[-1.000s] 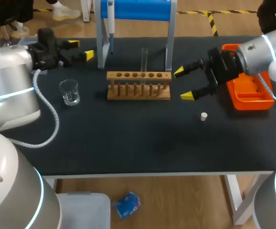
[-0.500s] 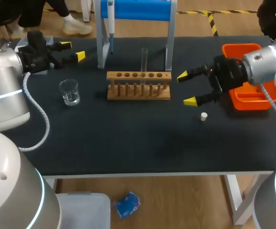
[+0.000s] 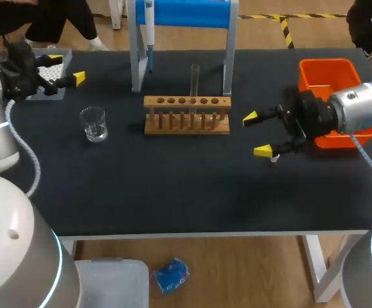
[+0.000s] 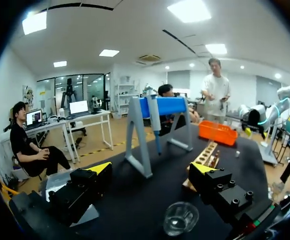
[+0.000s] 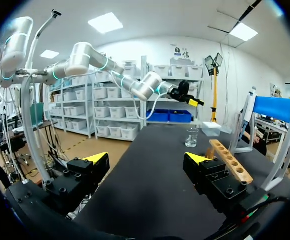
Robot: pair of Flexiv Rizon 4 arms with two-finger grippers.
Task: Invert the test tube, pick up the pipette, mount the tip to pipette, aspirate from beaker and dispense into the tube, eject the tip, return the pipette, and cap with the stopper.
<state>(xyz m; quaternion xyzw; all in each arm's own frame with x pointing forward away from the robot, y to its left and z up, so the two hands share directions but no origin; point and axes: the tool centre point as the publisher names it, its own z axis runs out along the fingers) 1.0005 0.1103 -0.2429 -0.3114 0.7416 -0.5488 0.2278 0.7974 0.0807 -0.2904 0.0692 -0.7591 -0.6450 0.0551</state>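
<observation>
Test tube [image 3: 194,80] upright in a middle hole of the wooden rack [image 3: 187,116], near the centre of the black table [image 3: 173,192]. Pipette [image 3: 149,25] hanging nose down from the blue stand [image 3: 186,13] just behind the rack. Clear glass beaker [image 3: 94,124] on the table left of the rack, well apart from it. Small white stopper [image 3: 274,158] on the table right of the rack, just under the nearer finger of the right gripper [image 3: 256,135]; touching or not, cannot tell. Jaws of that gripper wide apart with nothing between them, pointing towards the rack, hovering between the rack and the orange bin [image 3: 330,80]. Spread wide and empty as well, the left gripper [image 3: 67,68], at the far left corner of the table over the grey tip box [image 3: 44,86], well apart from the beaker and the stand.

From the left wrist: beaker [image 4: 181,218] low and just ahead of the spread fingers, stand with the pipette farther ahead, rack beside the stand, orange bin beyond it.

From the right wrist: bare black table between the two yellow tips, rack [image 5: 230,162] ahead near one finger, beaker [image 5: 192,136] and tip box [image 5: 211,129] beyond it, left gripper [image 5: 190,101] above them, fingers apart.
</observation>
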